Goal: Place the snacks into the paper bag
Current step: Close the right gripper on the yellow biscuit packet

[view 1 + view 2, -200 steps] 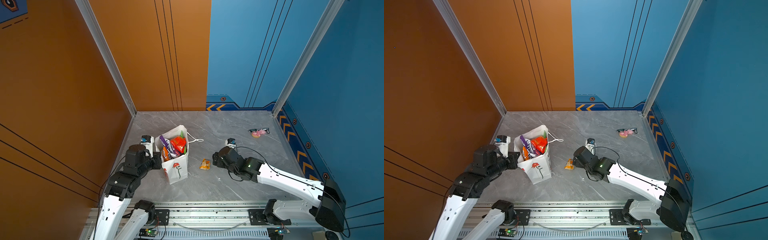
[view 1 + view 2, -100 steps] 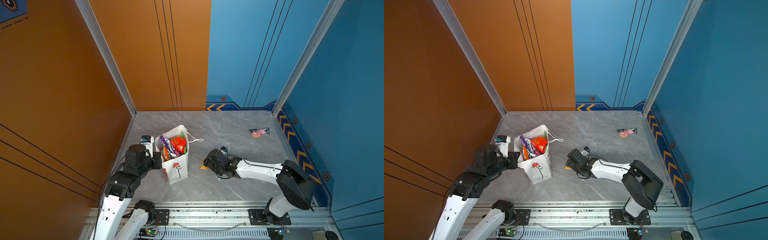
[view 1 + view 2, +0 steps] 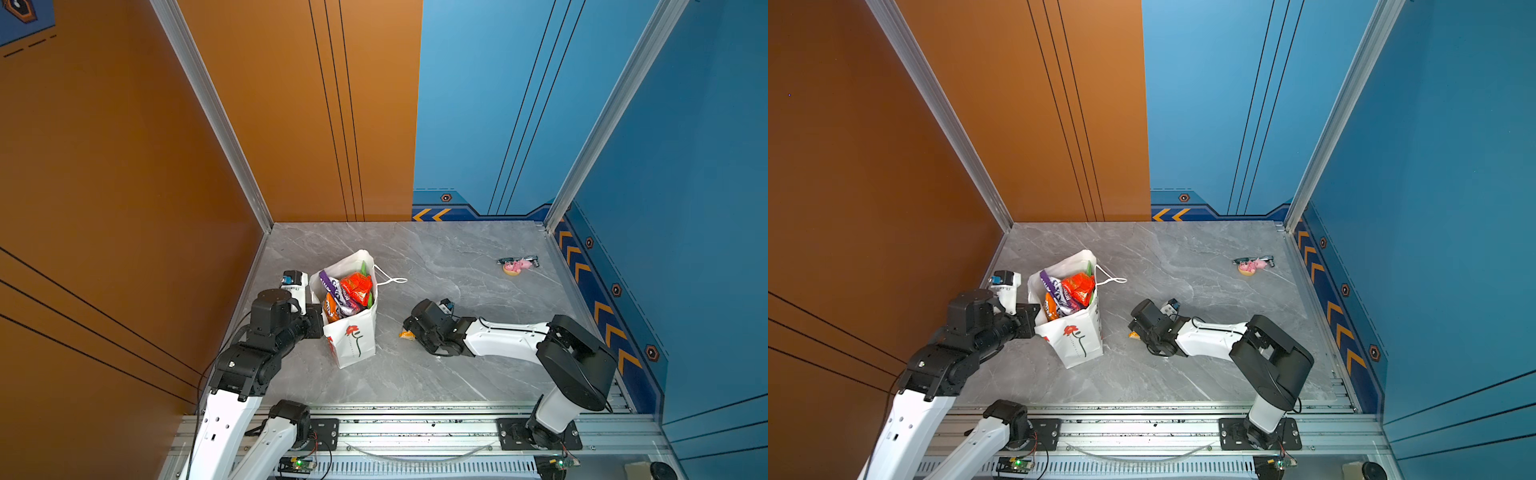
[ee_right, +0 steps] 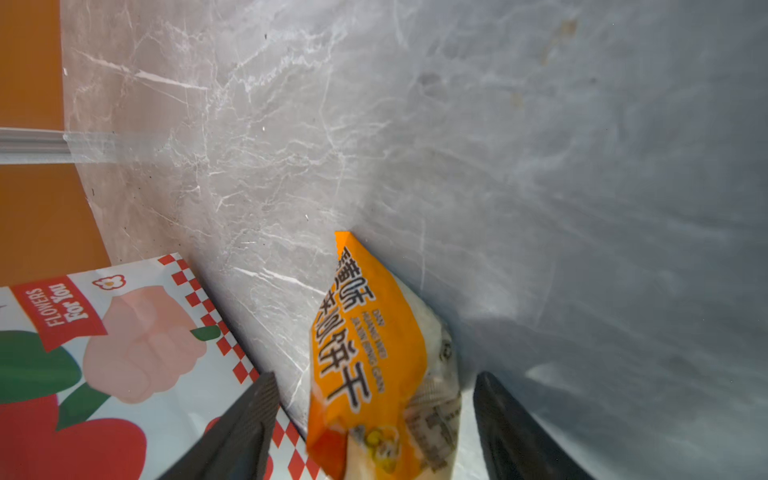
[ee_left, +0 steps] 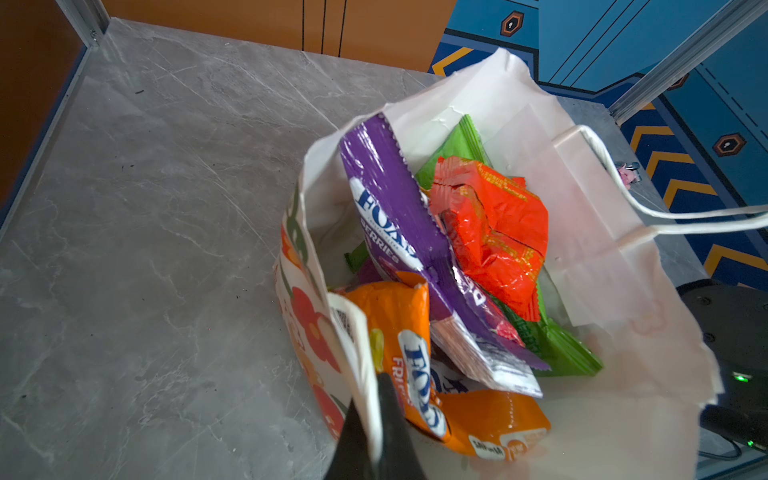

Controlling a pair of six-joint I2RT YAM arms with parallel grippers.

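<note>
Can barely see the small orange packet (image 3: 405,334) at 3 o'clock of the paper bag (image 3: 354,338), mostly tucked under the right gripper (image 3: 411,331) in the outside views; clear but cropped at the bottom in the right wrist view.

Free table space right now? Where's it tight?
Bare: the back strip between the bag and the pink toy; the front strip between bag and rail. Crowded: the gap between bag and orange packet, which the right claw straddles; left claw pinches the bag's rim.
</note>
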